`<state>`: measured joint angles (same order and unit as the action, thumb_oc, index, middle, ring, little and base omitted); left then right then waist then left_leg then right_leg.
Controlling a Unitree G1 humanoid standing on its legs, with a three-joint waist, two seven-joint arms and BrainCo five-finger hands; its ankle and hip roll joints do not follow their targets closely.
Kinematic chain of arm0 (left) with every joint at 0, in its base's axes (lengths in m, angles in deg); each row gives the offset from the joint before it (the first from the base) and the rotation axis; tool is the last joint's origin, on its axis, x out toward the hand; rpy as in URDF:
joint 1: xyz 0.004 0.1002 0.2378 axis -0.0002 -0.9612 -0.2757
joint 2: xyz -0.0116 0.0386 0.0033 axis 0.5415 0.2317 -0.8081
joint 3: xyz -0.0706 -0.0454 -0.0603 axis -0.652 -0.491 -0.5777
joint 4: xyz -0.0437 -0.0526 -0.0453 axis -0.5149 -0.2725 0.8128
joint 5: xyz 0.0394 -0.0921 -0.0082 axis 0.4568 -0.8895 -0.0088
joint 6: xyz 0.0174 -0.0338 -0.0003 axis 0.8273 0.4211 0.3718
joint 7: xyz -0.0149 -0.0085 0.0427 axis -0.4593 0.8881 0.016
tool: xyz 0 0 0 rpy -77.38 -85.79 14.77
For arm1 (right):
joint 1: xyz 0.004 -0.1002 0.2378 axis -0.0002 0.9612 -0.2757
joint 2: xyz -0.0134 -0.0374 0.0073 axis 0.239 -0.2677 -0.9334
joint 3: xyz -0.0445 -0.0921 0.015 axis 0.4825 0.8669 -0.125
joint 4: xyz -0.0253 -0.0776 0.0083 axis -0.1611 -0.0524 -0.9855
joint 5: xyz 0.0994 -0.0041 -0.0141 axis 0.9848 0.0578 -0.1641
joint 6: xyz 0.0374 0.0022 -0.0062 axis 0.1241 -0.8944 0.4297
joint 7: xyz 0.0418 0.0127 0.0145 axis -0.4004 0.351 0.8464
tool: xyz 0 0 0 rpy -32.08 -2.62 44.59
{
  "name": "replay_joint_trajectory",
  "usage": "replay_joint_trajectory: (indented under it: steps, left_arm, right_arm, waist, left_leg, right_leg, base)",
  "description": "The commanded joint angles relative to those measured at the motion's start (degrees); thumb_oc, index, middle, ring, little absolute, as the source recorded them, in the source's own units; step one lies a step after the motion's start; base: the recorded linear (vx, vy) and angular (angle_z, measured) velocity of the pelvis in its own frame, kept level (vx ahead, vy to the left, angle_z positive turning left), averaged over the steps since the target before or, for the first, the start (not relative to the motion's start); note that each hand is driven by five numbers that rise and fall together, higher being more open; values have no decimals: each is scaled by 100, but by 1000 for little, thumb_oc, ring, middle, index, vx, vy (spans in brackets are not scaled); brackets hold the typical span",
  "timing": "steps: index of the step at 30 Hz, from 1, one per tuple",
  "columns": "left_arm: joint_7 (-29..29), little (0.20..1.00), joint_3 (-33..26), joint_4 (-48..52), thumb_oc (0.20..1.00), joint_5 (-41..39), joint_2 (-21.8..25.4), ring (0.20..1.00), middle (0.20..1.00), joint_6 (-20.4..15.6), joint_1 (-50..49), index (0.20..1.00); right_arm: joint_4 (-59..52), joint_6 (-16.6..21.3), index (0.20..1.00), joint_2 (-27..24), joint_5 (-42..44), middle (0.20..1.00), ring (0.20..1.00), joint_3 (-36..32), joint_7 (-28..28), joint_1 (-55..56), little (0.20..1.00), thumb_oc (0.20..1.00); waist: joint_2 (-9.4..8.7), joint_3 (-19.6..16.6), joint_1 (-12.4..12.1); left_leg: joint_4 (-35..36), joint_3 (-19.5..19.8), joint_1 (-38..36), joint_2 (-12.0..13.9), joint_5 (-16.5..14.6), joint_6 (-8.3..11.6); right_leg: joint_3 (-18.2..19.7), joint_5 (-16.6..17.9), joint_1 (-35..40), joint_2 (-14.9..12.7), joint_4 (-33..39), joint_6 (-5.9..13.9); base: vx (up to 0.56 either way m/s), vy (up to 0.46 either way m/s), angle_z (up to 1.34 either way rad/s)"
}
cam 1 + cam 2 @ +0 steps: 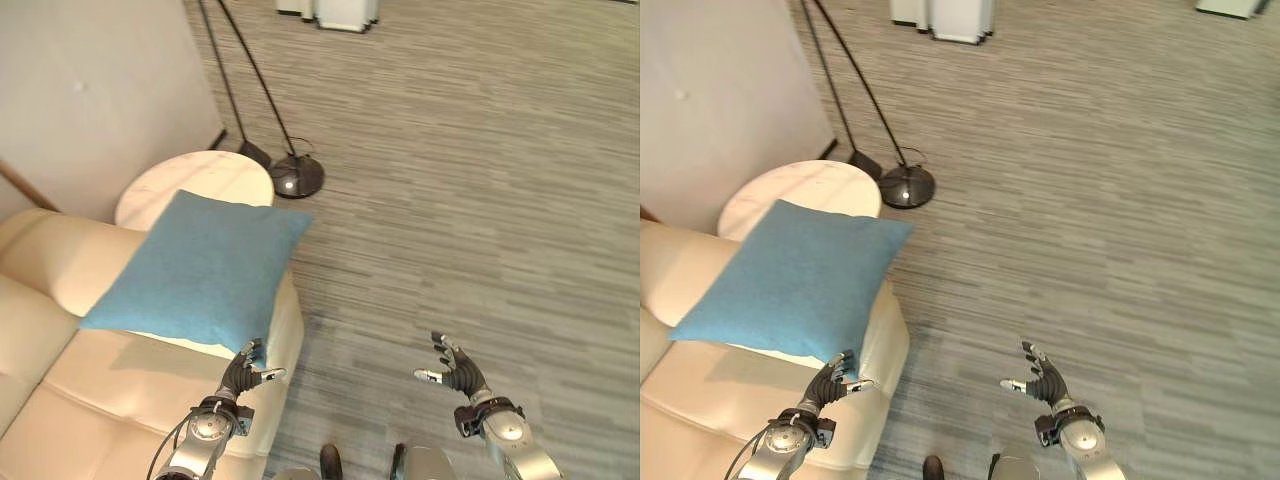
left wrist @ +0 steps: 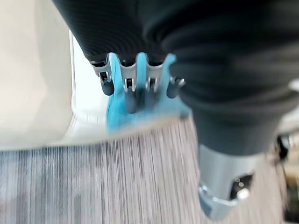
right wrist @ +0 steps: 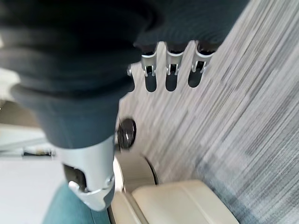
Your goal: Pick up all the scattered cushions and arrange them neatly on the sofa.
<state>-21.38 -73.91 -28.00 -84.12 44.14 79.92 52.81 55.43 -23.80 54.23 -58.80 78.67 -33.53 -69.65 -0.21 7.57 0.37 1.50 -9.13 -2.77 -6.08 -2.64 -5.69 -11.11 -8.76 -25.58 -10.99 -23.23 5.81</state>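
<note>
A light blue cushion (image 1: 205, 268) lies tilted on the armrest of the cream sofa (image 1: 90, 400), its far corner pointing towards the floor. My left hand (image 1: 243, 375) is just below the cushion's near corner, fingers relaxed and open, the fingertips (image 2: 131, 100) at the blue cloth (image 2: 140, 109); I cannot tell whether they touch it. My right hand (image 1: 458, 375) hovers open over the grey floor to the right of the sofa, holding nothing; its straight fingers (image 3: 170, 77) point along the carpet.
A round white side table (image 1: 195, 178) stands beyond the armrest against the wall. A floor lamp's dark base (image 1: 297, 177) and thin poles stand beside it. White furniture (image 1: 340, 12) stands at the far end of the striped grey carpet (image 1: 470, 200).
</note>
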Motion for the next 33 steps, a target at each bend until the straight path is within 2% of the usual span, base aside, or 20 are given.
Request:
replay_joint_trajectory:
  steps: [1, 2, 3, 5, 6, 9, 12, 13, 14, 15, 18, 19, 20, 21, 22, 27, 29, 30, 31, 33]
  left_arm:
    - [43, 1000, -16, 243, 1000, -77, 6, 1000, 1000, -167, -210, 1000]
    - [41, 1000, -39, 106, 1000, -29, -61, 1000, 1000, -188, -218, 1000]
    - [41, 1000, -41, 105, 1000, -29, -60, 1000, 1000, -189, -216, 1000]
    - [15, 1000, -11, -37, 1000, 11, -82, 1000, 1000, -231, -196, 1000]
    - [-1, 1000, 6, -125, 1000, 35, -109, 1000, 1000, -238, -199, 1000]
    - [72, 1000, -56, -310, 1000, -107, -176, 1000, 1000, -247, -135, 1000]
    - [116, 1000, -146, -311, 1000, -244, -173, 1000, 1000, -247, -126, 1000]
    - [130, 1000, -203, -362, 1000, -293, -184, 1000, 1000, -253, -127, 1000]
    - [179, 1000, -313, -378, 1000, -375, -152, 1000, 1000, -253, -118, 1000]
    - [219, 1000, -396, -366, 1000, -431, -123, 1000, 1000, -271, -125, 1000]
    - [295, 1000, -540, -366, 1000, -479, -78, 1000, 1000, -275, -97, 1000]
    - [295, 1000, -540, -362, 1000, -480, -77, 1000, 1000, -272, -101, 1000]
    - [324, 1000, -582, -368, 1000, -477, -72, 1000, 1000, -269, -102, 1000]
    - [346, 1000, -617, -418, 1000, -482, -77, 1000, 1000, -265, -111, 1000]
    - [367, 1000, -673, -465, 1000, -489, -82, 1000, 1000, -267, -133, 1000]
    - [382, 1000, -856, -788, 1000, -548, -123, 1000, 1000, -246, -229, 1000]
    - [414, 1000, -946, -767, 1000, -619, -97, 1000, 1000, -246, -248, 1000]
    - [421, 1000, -964, -762, 1000, -624, -76, 1000, 1000, -240, -228, 1000]
    - [445, 1000, -982, -774, 1000, -619, -22, 1000, 1000, -249, -186, 1000]
    - [441, 1000, -964, -734, 1000, -604, -7, 1000, 1000, -270, -187, 1000]
  right_arm:
    - [-83, 175, 1000, -134, -87, 1000, 1000, -282, -67, -105, 1000, 1000]
    - [-57, 172, 1000, -162, -143, 1000, 1000, -276, -60, -70, 1000, 1000]
    - [-56, 172, 1000, -161, -143, 1000, 1000, -275, -60, -73, 1000, 1000]
    - [-37, 196, 1000, -168, -113, 1000, 1000, -337, -43, 27, 1000, 1000]
    - [-4, 202, 1000, -154, -91, 1000, 1000, -384, -36, 88, 1000, 1000]
    - [117, 263, 1000, -188, -22, 1000, 1000, -467, -69, 170, 1000, 1000]
    - [114, 278, 1000, -228, 41, 1000, 1000, -514, -89, 222, 1000, 1000]
    - [150, 276, 1000, -243, 76, 1000, 1000, -526, -90, 257, 1000, 1000]
    - [200, 261, 1000, -240, 113, 1000, 1000, -573, -110, 312, 1000, 1000]
    - [206, 253, 1000, -215, 132, 1000, 1000, -605, -122, 324, 1000, 1000]
    - [184, 240, 1000, -161, 201, 1000, 1000, -697, -142, 403, 1000, 1000]
    - [184, 240, 1000, -161, 202, 1000, 1000, -697, -142, 405, 1000, 1000]
    - [187, 243, 1000, -148, 241, 1000, 1000, -725, -158, 410, 1000, 1000]
    - [170, 236, 1000, -134, 297, 1000, 1000, -754, -177, 416, 1000, 1000]
    - [153, 227, 1000, -129, 323, 1000, 1000, -764, -164, 414, 1000, 1000]
    - [129, 222, 1000, -55, 301, 1000, 1000, -732, -121, 368, 1000, 1000]
    - [87, 216, 1000, -21, 230, 1000, 1000, -688, -95, 253, 1000, 1000]
    - [99, 211, 1000, -4, 211, 1000, 1000, -682, -90, 213, 1000, 1000]
    - [55, 234, 1000, 24, 201, 1000, 1000, -671, -91, 181, 1000, 1000]
    - [36, 239, 1000, 26, 194, 1000, 1000, -658, -83, 191, 1000, 1000]
  waist:
    - [-140, 176, 177]
    - [-140, 209, 267]
    - [-147, 199, 271]
    - [-196, 168, 291]
    - [-204, 119, 268]
    - [-178, 76, 266]
    - [-229, 69, 285]
    - [-243, 63, 281]
    - [-254, 52, 265]
    - [-266, 7, 214]
    - [-268, -72, 212]
    - [-273, -75, 218]
    - [-272, -61, 221]
    - [-282, -76, 236]
    - [-268, -88, 226]
    - [-290, -180, 156]
    - [-341, -160, 60]
    - [-325, -126, 51]
    - [-306, -69, 104]
    - [-299, -58, 129]
  left_leg:
    - [-641, 283, 292, 484, -279, 456]
    - [-690, 499, 185, 410, -365, 503]
    - [-687, 500, 202, 403, -352, 503]
    - [-794, 768, 176, 326, -400, 590]
    - [-840, 870, 184, 326, -421, 641]
    - [-1226, 957, 409, 538, -113, 948]
    - [-1701, 772, 673, 669, 0, 1016]
    - [-1801, 606, 729, 743, 38, 1025]
    - [-1787, 206, 837, 956, 121, 1000]
    - [-1488, -124, 886, 1051, 52, 927]
    - [-1081, -651, 1086, 1172, 148, 984]
    - [-1057, -650, 1071, 1162, 156, 986]
    - [-974, -903, 1195, 1205, 372, 952]
    - [-978, -1063, 1242, 1271, 355, 1040]
    - [-886, -1170, 1201, 1275, 367, 1017]
    - [-833, -1043, 1047, 1052, 186, 883]
    - [-778, -950, 869, 803, -17, 648]
    - [-741, -978, 861, 789, 63, 536]
    - [-633, -807, 676, 715, -6, 464]
    - [-593, -708, 588, 678, -33, 449]
  right_leg:
    - [526, 990, 1298, 301, 1463, 410]
    - [980, 1111, 1147, 426, 1633, 498]
    - [980, 1123, 1135, 419, 1642, 498]
    - [1220, 1130, 1285, 447, 1740, 482]
    - [1154, 1144, 1399, 411, 1801, 433]
    - [769, 1095, 1693, 395, 1910, 297]
    - [536, 1014, 1897, 360, 1991, 199]
    - [447, 952, 2017, 363, 2027, 142]
    - [179, 821, 2226, 376, 2094, 76]
    - [-40, 723, 2344, 388, 2137, 67]
    - [-329, 515, 2575, 397, 2188, 100]
    - [-334, 507, 2581, 391, 2190, 102]
    - [-467, 534, 2609, 399, 2191, 62]
    - [-532, 417, 2738, 383, 2191, 89]
    - [-603, 384, 2800, 394, 2157, 97]
    - [-581, 265, 2930, 265, 1810, 175]
    - [-426, 437, 2736, 25, 1037, 353]
    - [-385, 666, 2531, -11, 700, 343]
    - [-79, 841, 2174, 37, 168, 407]
    - [88, 825, 2084, 110, 145, 384]
  base:
    - [424, -184, 104]
    - [312, -144, 93]
    - [237, -144, 104]
    - [165, -172, 138]
    - [191, -259, 178]
    - [144, -270, 152]
    - [89, -148, 93]
    - [117, -119, 62]
    - [197, -156, 45]
    - [202, -126, 56]
    - [188, -1, 78]
    - [128, 46, 61]
    - [138, 49, 64]
    - [220, 106, 50]
    - [289, 127, 35]
    - [247, 179, 1]
    - [217, 253, -5]
    - [143, 184, -17]
    - [142, 122, -2]
    - [138, 41, 44]
